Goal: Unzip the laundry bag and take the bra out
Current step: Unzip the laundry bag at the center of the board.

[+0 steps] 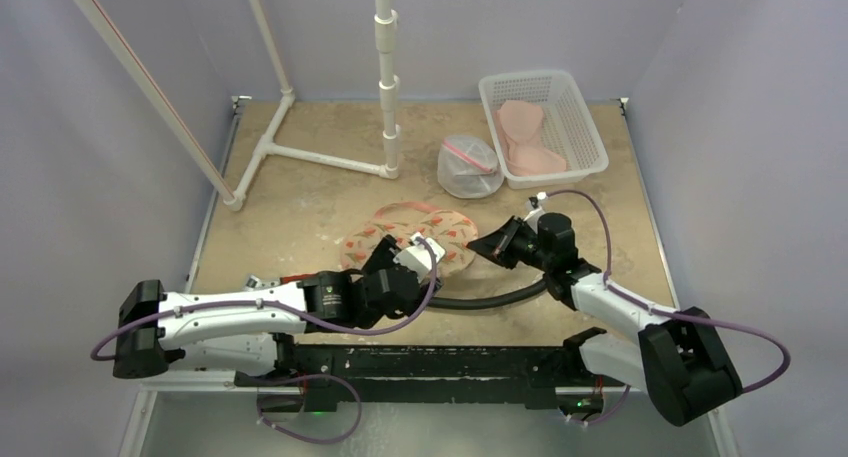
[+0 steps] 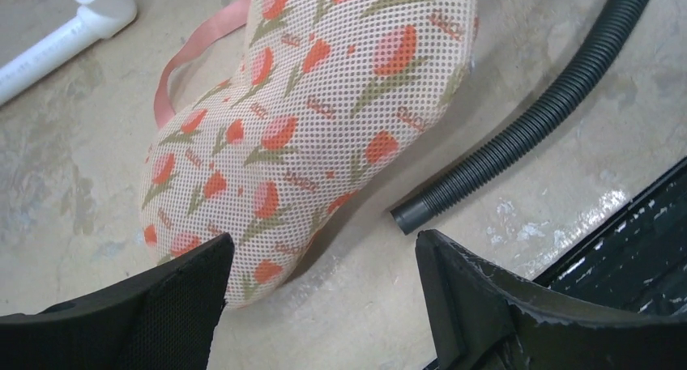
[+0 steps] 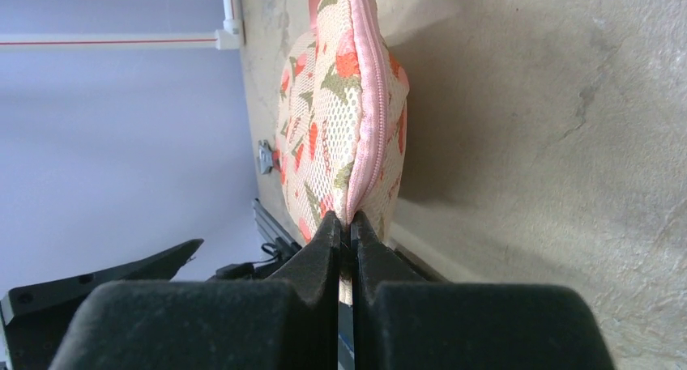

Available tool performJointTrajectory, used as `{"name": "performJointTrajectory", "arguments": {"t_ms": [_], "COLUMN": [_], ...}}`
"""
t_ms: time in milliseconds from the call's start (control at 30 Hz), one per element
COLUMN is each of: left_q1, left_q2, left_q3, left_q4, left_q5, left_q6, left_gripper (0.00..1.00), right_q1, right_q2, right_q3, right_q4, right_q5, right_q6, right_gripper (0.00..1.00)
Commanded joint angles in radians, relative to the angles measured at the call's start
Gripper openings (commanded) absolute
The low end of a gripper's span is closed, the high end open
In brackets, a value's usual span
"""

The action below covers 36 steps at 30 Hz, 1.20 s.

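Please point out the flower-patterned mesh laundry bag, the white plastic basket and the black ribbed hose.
Flower-patterned mesh laundry bag (image 2: 324, 119): left wrist view, mesh face.
White plastic basket (image 1: 583, 122): top external view, right wall.
Black ribbed hose (image 2: 441, 190): left wrist view, near open end.

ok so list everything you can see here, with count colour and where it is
floral laundry bag: 1, cream mesh with red tulips and pink zip, table centre, zipped
second mesh bag: 1, whitish with pink zip, left of the basket
basket: 1, white, far right of the table
pink garments: count unclear, peach-pink, inside the basket
pipe frame: 1, white, far left and centre
corrugated hose: 1, black, on the table between the arms
table: 1, beige, mottled
left gripper: 1, black, open, over the near end of the floral laundry bag
right gripper: 1, black, shut on the floral laundry bag's zip seam
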<state>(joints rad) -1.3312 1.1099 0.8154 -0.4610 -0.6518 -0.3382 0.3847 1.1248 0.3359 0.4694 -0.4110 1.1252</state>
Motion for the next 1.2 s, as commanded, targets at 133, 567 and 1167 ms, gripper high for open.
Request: {"name": "performJointTrajectory", "arguments": {"t_ms": [133,567,1167], "left_q1": [-0.003,-0.061,-0.062], "left_q2": [0.155,0.420,0.376], "left_q3": [0.006,0.067,0.025], "left_q4": [0.162,0.295,0.371], "left_q5": [0.095,-0.127,-0.185], "left_q6": [0.244,0.414,0.414], "left_gripper": [0.77,0.77,0.00], "right_q1": [-0.009,-0.010,-0.010], "right_q2": [-0.019,0.015,-0.106], "right_q3": [0.026,0.018,0.070], "right_q4": [-0.002,0.032,-0.139], "right_q5": [-0.140,-0.152,-0.100], "right_q6": [0.032,0.058,-0.065], "right_gripper": [0.00,0.00,0.57]}}
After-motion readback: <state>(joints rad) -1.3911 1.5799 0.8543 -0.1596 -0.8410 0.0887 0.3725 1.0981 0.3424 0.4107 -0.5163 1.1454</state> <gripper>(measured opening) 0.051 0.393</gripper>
